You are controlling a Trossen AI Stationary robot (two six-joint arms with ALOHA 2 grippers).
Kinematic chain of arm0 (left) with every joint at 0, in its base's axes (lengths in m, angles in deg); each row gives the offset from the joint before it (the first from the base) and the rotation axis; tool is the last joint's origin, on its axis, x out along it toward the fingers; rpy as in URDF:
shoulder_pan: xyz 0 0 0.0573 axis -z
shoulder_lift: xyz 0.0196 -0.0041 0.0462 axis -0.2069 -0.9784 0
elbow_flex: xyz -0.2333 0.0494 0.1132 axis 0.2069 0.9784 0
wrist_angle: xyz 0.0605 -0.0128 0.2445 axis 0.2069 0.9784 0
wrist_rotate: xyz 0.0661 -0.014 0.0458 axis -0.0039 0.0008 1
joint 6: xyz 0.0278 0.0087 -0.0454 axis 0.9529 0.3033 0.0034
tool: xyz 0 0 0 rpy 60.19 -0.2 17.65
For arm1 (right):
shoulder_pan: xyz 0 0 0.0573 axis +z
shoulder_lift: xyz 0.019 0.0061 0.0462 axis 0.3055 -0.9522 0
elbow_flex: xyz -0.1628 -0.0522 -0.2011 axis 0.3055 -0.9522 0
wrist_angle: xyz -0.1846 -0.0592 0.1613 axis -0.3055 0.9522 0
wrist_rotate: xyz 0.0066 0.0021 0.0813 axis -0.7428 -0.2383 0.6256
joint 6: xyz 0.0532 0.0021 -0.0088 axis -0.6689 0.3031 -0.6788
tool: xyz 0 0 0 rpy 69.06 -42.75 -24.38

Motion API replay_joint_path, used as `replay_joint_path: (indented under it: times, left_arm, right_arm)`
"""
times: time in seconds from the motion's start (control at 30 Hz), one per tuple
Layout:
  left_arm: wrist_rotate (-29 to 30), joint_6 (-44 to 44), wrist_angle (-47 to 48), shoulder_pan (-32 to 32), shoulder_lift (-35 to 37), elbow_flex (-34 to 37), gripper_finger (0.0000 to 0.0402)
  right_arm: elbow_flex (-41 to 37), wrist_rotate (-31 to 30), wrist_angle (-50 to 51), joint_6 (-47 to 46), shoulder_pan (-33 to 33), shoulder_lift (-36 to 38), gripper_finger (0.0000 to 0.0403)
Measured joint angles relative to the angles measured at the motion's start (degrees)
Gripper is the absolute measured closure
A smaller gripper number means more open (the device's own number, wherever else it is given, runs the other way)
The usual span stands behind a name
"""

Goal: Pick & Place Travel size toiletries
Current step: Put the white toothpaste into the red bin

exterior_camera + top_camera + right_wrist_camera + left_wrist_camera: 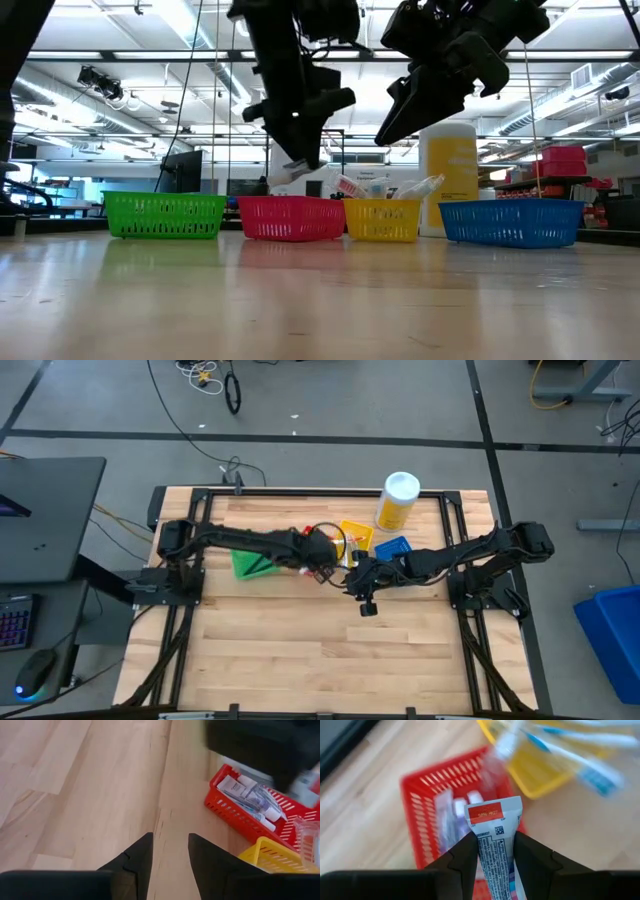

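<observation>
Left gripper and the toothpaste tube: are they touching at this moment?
Touching. In the left wrist view, the left gripper has both fingers pressed against the sides of the toothpaste tube, held above the red bin.

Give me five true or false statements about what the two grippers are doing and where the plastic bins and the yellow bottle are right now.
1. The left gripper grips a white toothpaste tube with a red end. True.
2. The right gripper holds a toothbrush. False: nothing sits between its open fingers.
3. The red plastic bin is empty. False: small tubes lie in it.
4. The tall yellow bottle with white cap stands upright. True.
5. The green plastic bin sits between the red and yellow plastic bin. False: it is at the row's end, beside the red one.
</observation>
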Motion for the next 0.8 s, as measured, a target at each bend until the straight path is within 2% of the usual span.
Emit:
replay_joint_path:
  times: [0.2,0.4,0.7,0.8]
  left_arm:
    - [-2.0,6.0,-2.0,-5.2,0.0,0.0,0.0274]
    - [-4.9,7.4,-6.3,-8.7,0.0,1.6,0.0274]
    - [-8.6,7.7,-8.2,-10.5,-0.1,5.6,0.0273]
    - [-8.6,7.7,-8.6,-10.4,-0.1,6.2,0.0262]
  right_arm:
    - [0.0,0.0,-0.3,0.2,0.0,0.0,0.0270]
    - [0.0,0.0,-0.3,1.5,0.0,0.0,0.0272]
    - [0.0,0.0,-0.3,1.6,0.0,0.0,0.0269]
    - [0.0,0.0,-0.3,2.1,0.0,0.0,0.0272]
